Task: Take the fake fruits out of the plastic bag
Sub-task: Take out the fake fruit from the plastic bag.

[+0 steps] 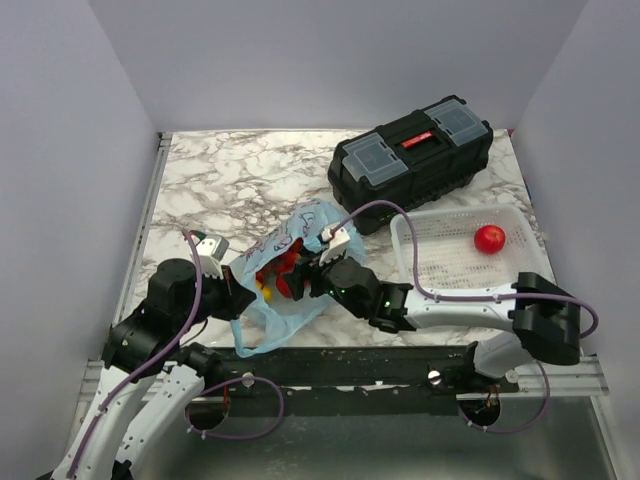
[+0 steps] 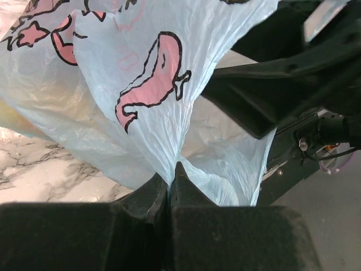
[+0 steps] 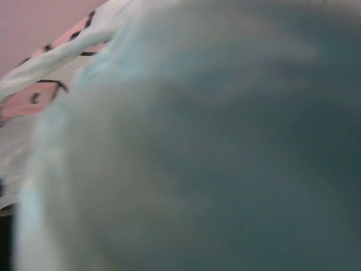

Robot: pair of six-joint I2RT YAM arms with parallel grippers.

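- Looking down, I see the plastic bag (image 1: 290, 235) at the table's (image 1: 220, 170) near edge, with fake fruits (image 1: 270, 276) in its mouth and my right gripper (image 1: 297, 282) among them; I cannot tell how its jaws stand.
- Left wrist: my left gripper (image 2: 171, 182) is clamped on bag film.
- Right wrist: only blurred blue film.

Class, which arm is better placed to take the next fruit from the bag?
Right: right gripper sits at the bag mouth by the fruits; left gripper pinches the bag.

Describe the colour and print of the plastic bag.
The plastic bag is light blue with pink, dark-outlined whale figures; clearest in the left wrist view.
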